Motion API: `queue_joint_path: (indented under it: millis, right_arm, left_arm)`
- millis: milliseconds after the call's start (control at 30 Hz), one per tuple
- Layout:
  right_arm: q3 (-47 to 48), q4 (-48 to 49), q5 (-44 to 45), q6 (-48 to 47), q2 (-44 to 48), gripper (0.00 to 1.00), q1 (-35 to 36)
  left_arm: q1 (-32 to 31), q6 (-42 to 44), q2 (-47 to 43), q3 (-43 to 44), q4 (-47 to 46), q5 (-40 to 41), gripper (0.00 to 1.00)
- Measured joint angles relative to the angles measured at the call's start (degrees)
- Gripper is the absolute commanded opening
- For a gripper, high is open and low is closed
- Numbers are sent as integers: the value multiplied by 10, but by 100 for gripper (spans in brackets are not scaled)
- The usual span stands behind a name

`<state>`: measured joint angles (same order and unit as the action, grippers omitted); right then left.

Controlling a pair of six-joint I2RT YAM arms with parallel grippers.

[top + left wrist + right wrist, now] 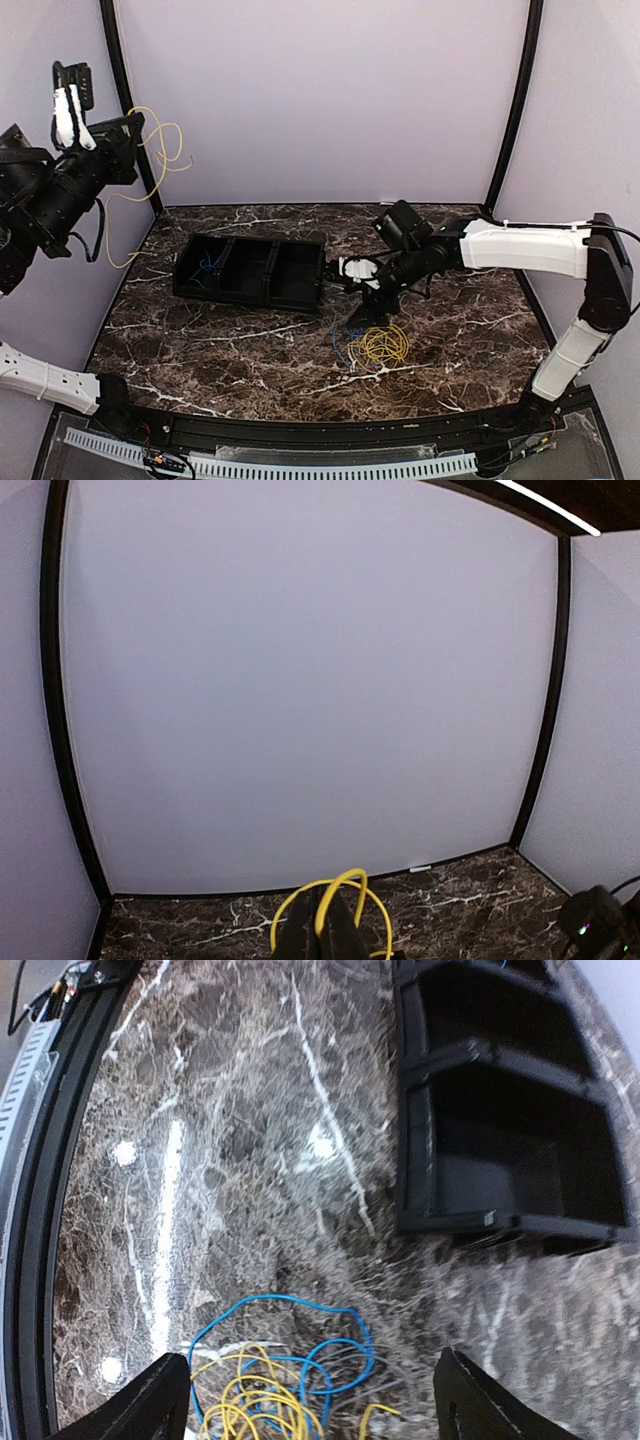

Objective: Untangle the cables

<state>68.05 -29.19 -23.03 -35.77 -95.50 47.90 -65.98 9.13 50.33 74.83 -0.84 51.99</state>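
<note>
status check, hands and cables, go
Left hand shut on yellow cable, raised high. Right hand open above blue-yellow tangle on table. Black tray alongside, not blocking.

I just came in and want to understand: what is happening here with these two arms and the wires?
Two robot arms are untangling cables. The left tool, shut, holds a yellow cable lifted high above the table's left side. The right tool is open and empty, close to a heap of blue and yellow cables lying on the table beside a black tray. That heap looks tangled, so the work is not finished.
</note>
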Motion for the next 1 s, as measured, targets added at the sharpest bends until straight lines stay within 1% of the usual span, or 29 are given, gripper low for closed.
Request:
queue_joint_path:
  millis: [100, 233, 333, 400, 467, 633, 767, 1000]
  right_arm:
    - [25, -7, -15, -3, 49, 90, -15]
    - [28, -23, -36, -3, 80, 90, -43]
    - [13, -25, -50, 0, 91, 89, -70]
    - [-17, -8, -59, 14, 107, 89, -92]
    - [-55, 16, -71, 31, 123, 89, -120]
    - [-144, 82, -116, 81, 162, 89, -221]
    - [-193, 131, -143, 108, 201, 88, -295]
    - [-218, 177, -120, 103, 251, 88, -328]
  left_arm:
    - [23, -49, 19, -17, 79, -10, 0]
    - [81, -121, 23, -30, 161, -56, 0]
    - [116, -158, 26, -35, 199, -96, 0]
    - [137, -175, 39, -35, 220, -123, 0]
    - [160, -185, 58, -35, 236, -156, 0]
    - [251, -221, 126, -39, 266, -264, 0]
    - [296, -245, 154, -38, 277, -315, 0]
    - [344, -279, 200, -28, 261, -360, 0]
